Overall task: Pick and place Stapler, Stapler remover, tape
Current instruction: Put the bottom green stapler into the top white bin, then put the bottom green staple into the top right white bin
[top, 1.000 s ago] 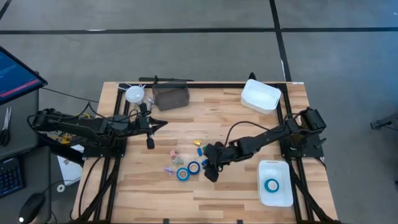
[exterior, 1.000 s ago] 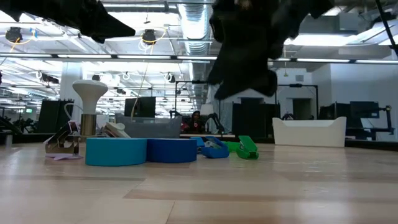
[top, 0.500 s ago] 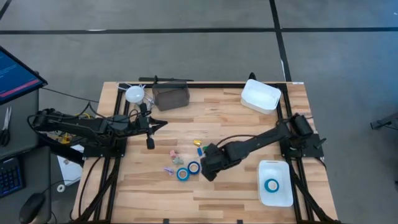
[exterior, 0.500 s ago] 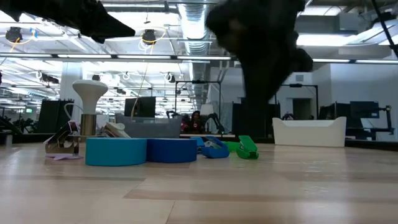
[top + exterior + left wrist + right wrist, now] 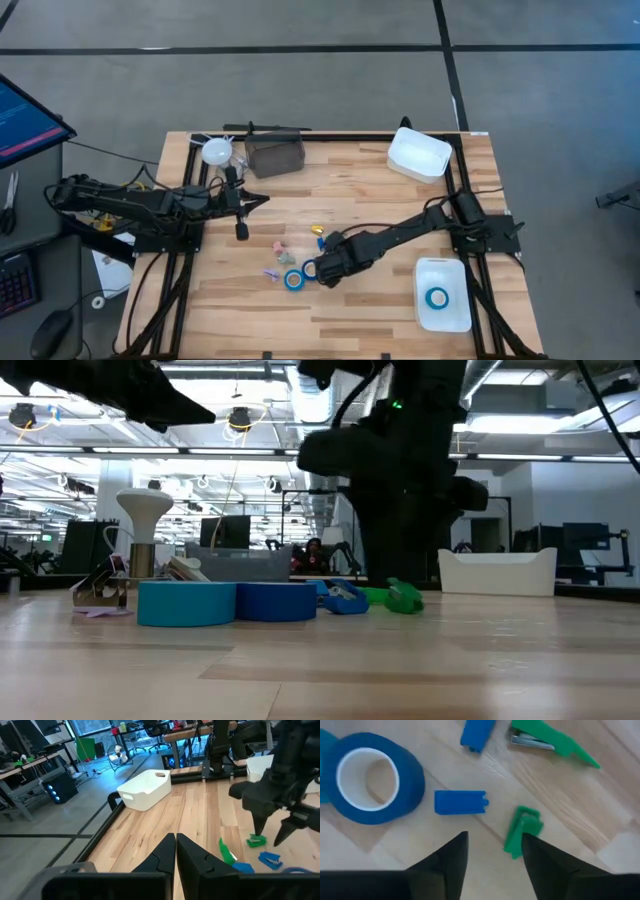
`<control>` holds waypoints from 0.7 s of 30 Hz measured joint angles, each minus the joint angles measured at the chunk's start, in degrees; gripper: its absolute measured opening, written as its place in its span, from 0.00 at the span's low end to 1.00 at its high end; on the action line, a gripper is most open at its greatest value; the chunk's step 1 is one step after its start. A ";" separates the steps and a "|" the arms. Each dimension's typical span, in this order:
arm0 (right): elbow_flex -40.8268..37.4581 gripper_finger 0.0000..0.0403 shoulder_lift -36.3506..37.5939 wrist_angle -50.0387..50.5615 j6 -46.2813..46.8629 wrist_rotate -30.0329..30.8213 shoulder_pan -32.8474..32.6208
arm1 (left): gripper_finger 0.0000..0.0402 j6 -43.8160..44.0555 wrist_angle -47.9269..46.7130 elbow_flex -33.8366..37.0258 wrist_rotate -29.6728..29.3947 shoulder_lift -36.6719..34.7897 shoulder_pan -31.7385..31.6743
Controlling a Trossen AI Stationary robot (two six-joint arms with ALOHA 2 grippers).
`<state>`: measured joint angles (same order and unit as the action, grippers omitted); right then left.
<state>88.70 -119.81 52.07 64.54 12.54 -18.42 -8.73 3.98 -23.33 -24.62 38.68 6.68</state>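
hovering low over the clutter mid-tabletop (image 5: 400, 205), the right hand (image 5: 492, 852) is released, fingers spread between a blue clip (image 5: 460, 802) and a green clip (image 5: 522, 831), with a tape roll (image 5: 370, 777) just beside. risk: the crowded pieces could get nudged or the wrong one pinched. one tape (image 5: 436, 297) sits in the bin (image 5: 442, 316). since a second ago the right arm has come down. left hand (image 5: 175, 851) clenched, waiting at the left.
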 joint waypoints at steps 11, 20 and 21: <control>-0.14 0.53 -0.13 2.38 -2.20 -0.58 0.58 | 0.02 -0.02 -0.27 -0.11 0.02 -0.37 0.00; -0.15 0.45 -0.50 2.49 -6.04 -0.24 1.56 | 0.02 0.00 -0.12 -0.11 0.02 -0.38 0.00; -0.16 0.44 -0.50 2.56 -6.16 -0.17 1.70 | 0.02 0.00 -0.10 -0.11 0.00 -0.39 0.00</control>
<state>88.53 -120.31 54.63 58.38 12.38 -16.72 -8.73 3.88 -23.44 -24.62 38.28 6.68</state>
